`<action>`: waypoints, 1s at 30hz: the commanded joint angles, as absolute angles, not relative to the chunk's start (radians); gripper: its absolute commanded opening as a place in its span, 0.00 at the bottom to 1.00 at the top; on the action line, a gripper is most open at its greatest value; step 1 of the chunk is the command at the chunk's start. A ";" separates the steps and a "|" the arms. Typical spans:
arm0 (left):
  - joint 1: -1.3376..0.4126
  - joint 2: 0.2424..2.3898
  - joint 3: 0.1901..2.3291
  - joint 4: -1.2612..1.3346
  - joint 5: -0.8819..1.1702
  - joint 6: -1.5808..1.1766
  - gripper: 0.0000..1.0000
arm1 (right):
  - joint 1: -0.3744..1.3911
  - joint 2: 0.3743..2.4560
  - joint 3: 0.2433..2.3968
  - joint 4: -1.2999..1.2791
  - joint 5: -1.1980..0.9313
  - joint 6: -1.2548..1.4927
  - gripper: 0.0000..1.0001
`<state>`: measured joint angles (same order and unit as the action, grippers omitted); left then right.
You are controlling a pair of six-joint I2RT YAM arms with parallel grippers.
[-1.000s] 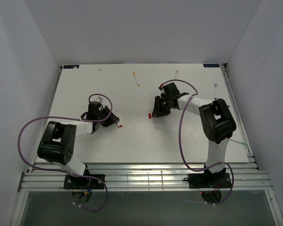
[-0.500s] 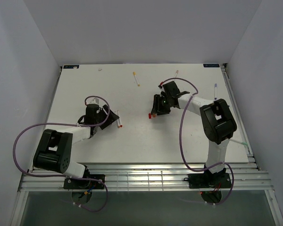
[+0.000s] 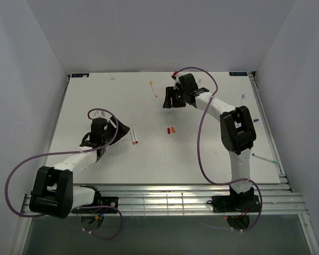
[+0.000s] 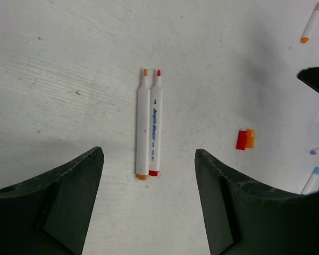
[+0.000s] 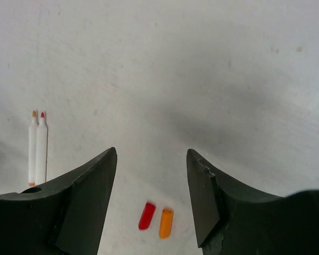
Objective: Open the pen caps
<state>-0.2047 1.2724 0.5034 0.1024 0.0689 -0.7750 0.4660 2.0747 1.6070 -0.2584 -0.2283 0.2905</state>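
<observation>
We noted red cap (image 4: 241, 140) and orange cap (image 4: 250, 138) off pens, lying flat mid-table, side by side with a small gap. Long axes parallel, roughly matching red-tipped pen (image 4: 155, 125) and orange-tipped pen (image 4: 143, 125) nearby. Could not tell which cap end was open. Left gripper (image 4: 149, 154) spread wide, empty, apart from pens. Right gripper (image 5: 151, 152) likewise released, at far side, well apart from caps.

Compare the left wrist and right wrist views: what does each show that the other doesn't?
Left wrist only: a third, orange-ended pen far off, and blue-ended pens at the right edge. Right wrist only: just its own open tool. Both: the two uncapped pens lying side by side, and the red cap and orange cap lying loose.
</observation>
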 commanded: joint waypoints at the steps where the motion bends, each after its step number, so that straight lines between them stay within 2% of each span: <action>1: -0.199 1.166 0.464 0.093 0.081 -0.808 0.80 | 0.465 2.158 1.729 -0.192 -0.199 0.219 0.62; 10: -0.210 0.974 0.341 0.115 0.156 -0.842 0.80 | 0.465 2.390 2.012 -0.124 -0.137 0.170 0.64; 18: -0.210 1.000 0.468 0.051 0.097 -0.782 0.80 | 0.463 2.445 2.040 -0.072 -0.138 0.143 0.62; 23: -0.213 0.996 0.468 0.052 0.120 -0.796 0.80 | 0.466 2.485 2.055 -0.022 -0.150 0.140 0.61; 30: -0.216 1.023 0.474 0.075 0.101 -0.769 0.81 | 0.476 2.568 2.200 -0.066 -0.144 0.159 0.60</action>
<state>-0.2089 1.0092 0.4500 0.0586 0.1143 -0.7990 0.4679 2.5511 2.1365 -0.0788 -0.1444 0.1566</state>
